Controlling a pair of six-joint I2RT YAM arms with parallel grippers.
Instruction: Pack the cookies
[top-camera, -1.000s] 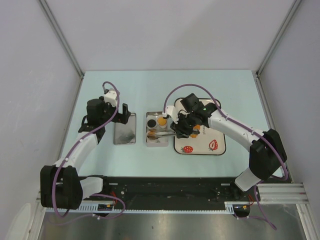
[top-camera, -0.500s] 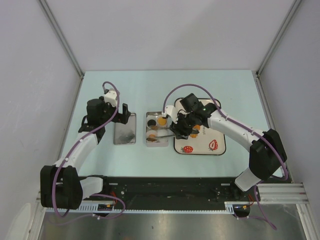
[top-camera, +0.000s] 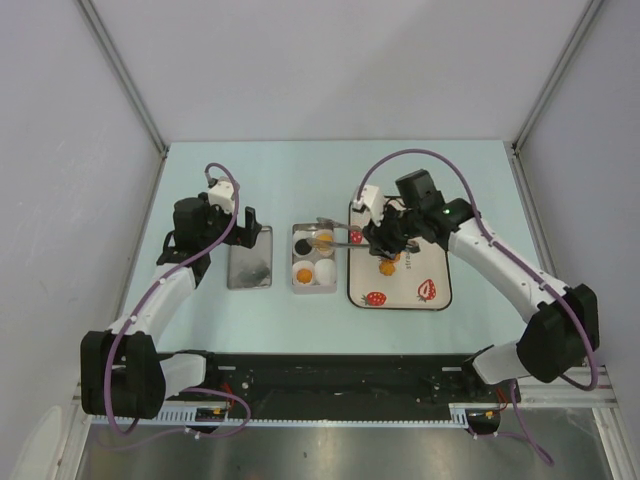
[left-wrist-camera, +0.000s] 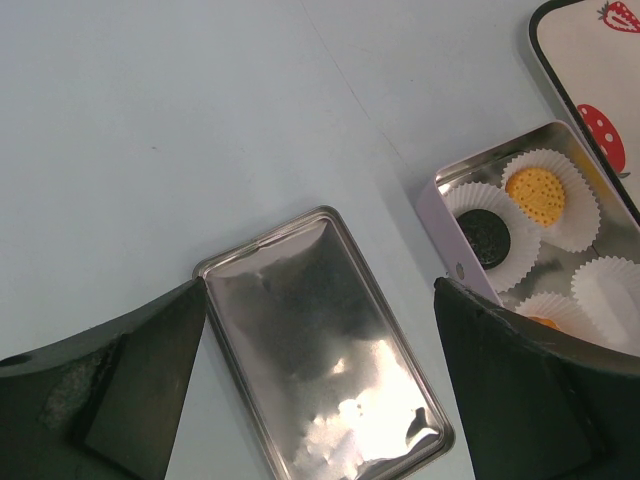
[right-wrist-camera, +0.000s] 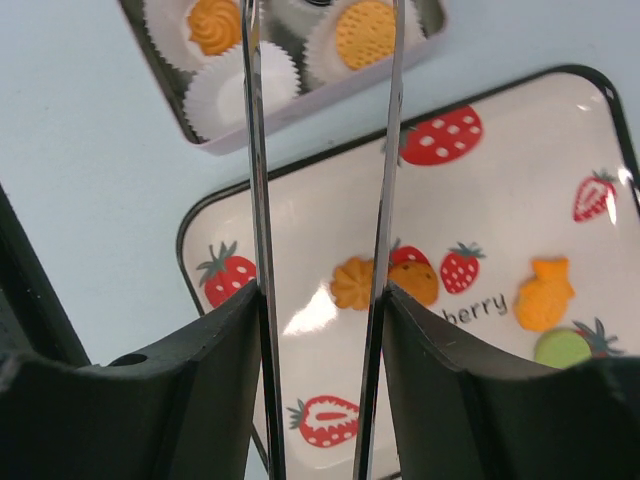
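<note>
Your right gripper (right-wrist-camera: 322, 20) holds its long metal tongs' jaws spread and empty over the silver rectangular tin (top-camera: 296, 286), where paper cups hold black (left-wrist-camera: 487, 235) and orange cookies (left-wrist-camera: 535, 194); more wait on the strawberry-print tray (right-wrist-camera: 600, 130). Left gripper (left-wrist-camera: 320, 330) jaws spread above the tin's shiny lid (left-wrist-camera: 320, 350).

Light was bright, even and diffuse from overhead, leaving only faint, soft shadows on the pale bench (top-camera: 280, 180) in the top view. In the left wrist view the metal lid (left-wrist-camera: 325, 345) carried mottled reflections and a small hot glare spot near its near right corner, while the dark gripper bodies at the frame edges were blurred. The right wrist view was motion-blurred on the strawberry tray (right-wrist-camera: 480, 200), with a soft sheen patch.
</note>
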